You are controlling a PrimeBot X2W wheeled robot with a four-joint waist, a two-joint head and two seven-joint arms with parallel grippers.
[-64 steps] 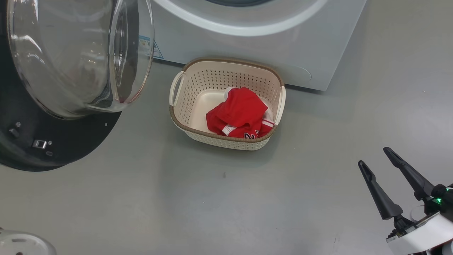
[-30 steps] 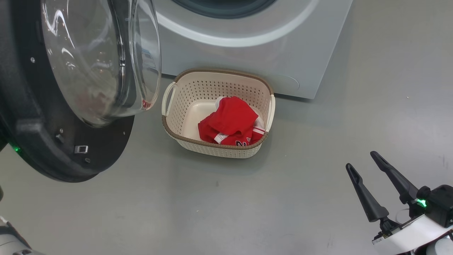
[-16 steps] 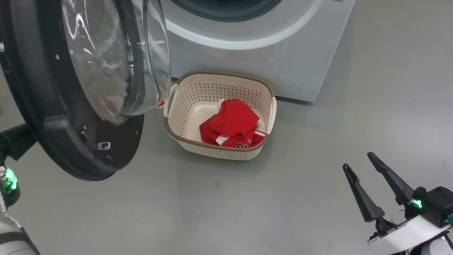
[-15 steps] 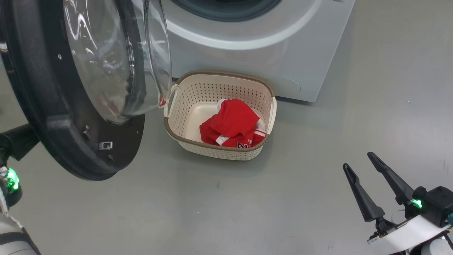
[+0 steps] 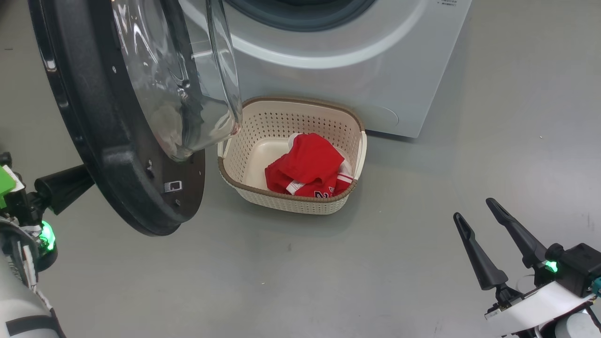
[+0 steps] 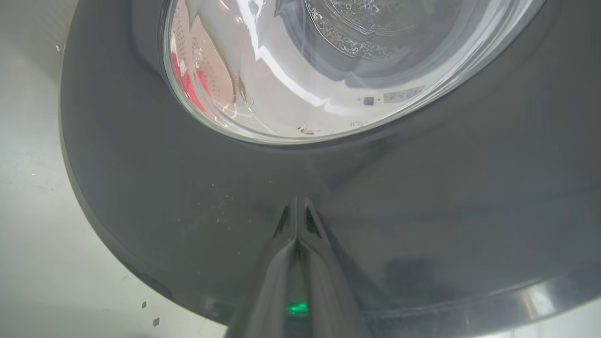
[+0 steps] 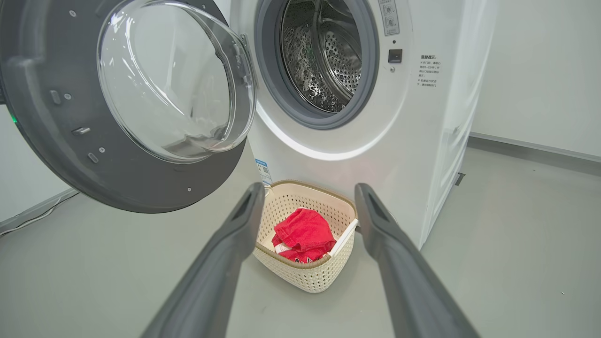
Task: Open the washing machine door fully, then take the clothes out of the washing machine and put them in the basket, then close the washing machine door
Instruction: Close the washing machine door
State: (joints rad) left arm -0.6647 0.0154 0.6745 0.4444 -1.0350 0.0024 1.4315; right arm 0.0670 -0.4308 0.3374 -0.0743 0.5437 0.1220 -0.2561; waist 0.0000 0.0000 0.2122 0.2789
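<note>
The washing machine door (image 5: 117,155) stands partly open, its glass bowl reaching over the left handle of the basket (image 5: 300,196). My left gripper (image 6: 296,209) is shut with nothing in it, its tips against the door's glossy black outer face (image 6: 422,197). Its dark fingers (image 5: 63,187) run behind the door's rim. Red clothes (image 5: 307,166) lie in the basket, which stands on the floor against the front of the washing machine (image 5: 328,80). The steel drum (image 7: 324,56) looks empty. My right gripper (image 5: 473,209) hangs open at the lower right, well away from the basket.
Grey floor (image 5: 291,272) stretches between me and the basket. A white wall with a grey skirting (image 7: 530,148) runs to the right of the washer. The door's latch (image 5: 173,186) sits on its inner rim.
The door has swung toward the washer, its glass now over the basket's left handle. My left gripper has come into view behind the door. The head camera has shifted. The right gripper stays open.
</note>
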